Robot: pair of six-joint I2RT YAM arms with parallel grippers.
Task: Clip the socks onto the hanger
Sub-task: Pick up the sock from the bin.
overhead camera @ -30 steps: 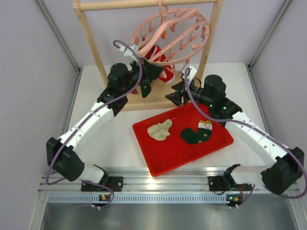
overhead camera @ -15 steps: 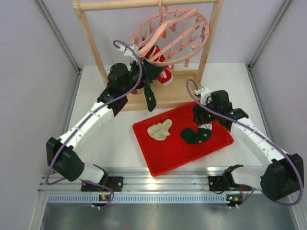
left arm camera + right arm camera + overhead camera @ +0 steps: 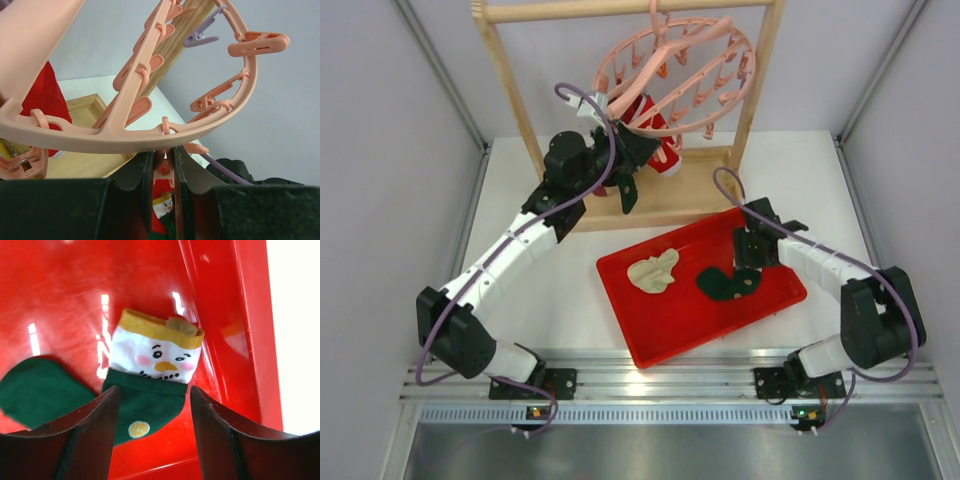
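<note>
In the red tray (image 3: 660, 335) lie a cream sock (image 3: 653, 271) and a green snowman sock (image 3: 145, 390); the right claw (image 3: 153, 395) hovers just above the latter, half open, gripping nothing. Farther back, the left claw (image 3: 162, 160) pinches a pink peg (image 3: 164, 170) under the hanger (image 3: 125, 140) ring

We see the round pink hanger (image 3: 680, 70) hooked on the rack's (image 3: 510, 70) top bar, pegs dangling. A red sock (image 3: 655, 135) and a dark green sock (image 3: 628, 190) hang under its left side. In the tray (image 3: 680, 325), a cream sock (image 3: 653, 271) lies mid-tray. A green snowman-faced sock (image 3: 150, 385) lies near the right corner.
</note>
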